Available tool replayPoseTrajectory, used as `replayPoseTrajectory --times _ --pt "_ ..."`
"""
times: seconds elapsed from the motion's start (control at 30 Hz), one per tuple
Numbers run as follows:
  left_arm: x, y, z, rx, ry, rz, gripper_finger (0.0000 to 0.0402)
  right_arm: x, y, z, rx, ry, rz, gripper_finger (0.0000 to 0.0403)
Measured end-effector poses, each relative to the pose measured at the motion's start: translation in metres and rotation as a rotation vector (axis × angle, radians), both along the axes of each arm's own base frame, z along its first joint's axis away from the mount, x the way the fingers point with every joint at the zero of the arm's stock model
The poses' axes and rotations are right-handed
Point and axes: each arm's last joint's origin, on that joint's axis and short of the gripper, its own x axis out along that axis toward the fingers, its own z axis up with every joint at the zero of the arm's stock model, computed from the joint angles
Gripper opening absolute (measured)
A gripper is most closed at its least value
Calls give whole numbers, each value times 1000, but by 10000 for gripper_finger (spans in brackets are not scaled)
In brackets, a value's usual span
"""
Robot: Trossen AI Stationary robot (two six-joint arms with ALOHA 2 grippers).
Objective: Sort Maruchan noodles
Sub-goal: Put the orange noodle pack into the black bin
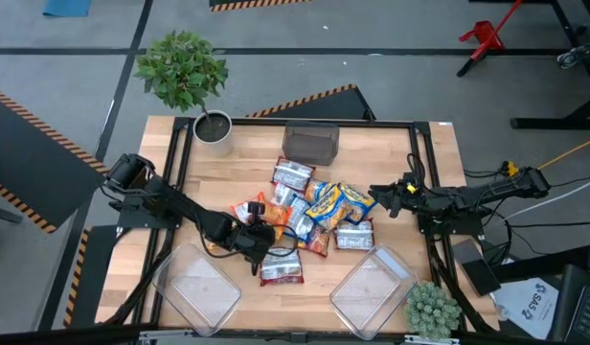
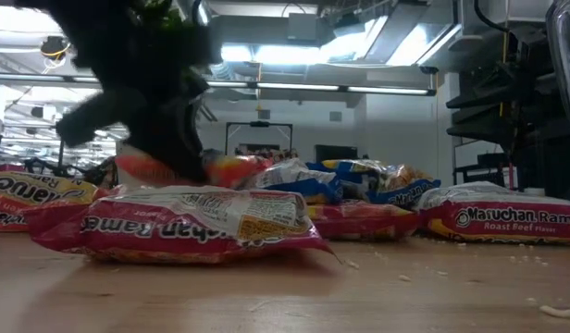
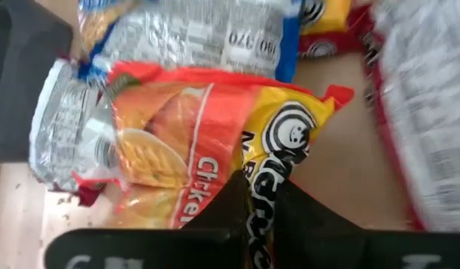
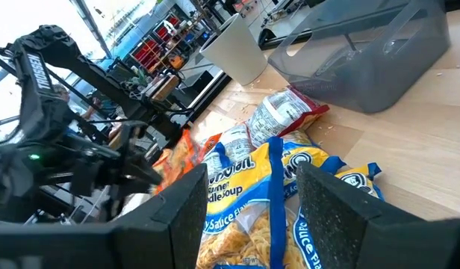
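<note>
- the left gripper (image 1: 256,238) pinches an orange packet (image 3: 215,142) by its edge, at the left side of the pile.
- both clear bins (image 1: 194,284) near the front hold nothing; no packet looks sorted yet.
- the noodle packets (image 1: 319,213) lie heaped mid-table.
- the right gripper (image 1: 383,197) hangs spread at the pile's right edge, holding nothing.

A red packet (image 2: 507,220) reads "Maruchan Ramen, Roast Beef Flavor"; a tag (image 1: 532,299) reads "SAS".
</note>
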Motion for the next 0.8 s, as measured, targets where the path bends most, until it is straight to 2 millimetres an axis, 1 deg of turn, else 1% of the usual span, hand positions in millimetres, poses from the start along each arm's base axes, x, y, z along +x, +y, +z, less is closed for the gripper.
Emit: replayPoseTrajectory --times 0.07,0.17,0.37,0.57,0.67,0.8 --pt "2 -1 9 -4 5 18 26 0 0 0 0 0 0 193" --pt "-2 2 20 28 46 46 26 0 0 0 -1 1 0 193" --pt "-4 16 41 0 -21 118 25 0 0 0 -1 3 -1 193" --pt "-4 42 68 16 -155 215 25 0 0 0 -5 5 -1 193" --pt "1 58 81 57 -210 205 25 0 0 0 -8 6 -3 193" --pt "14 87 89 140 -246 169 25 0 -1 0 -11 6 -20 193"
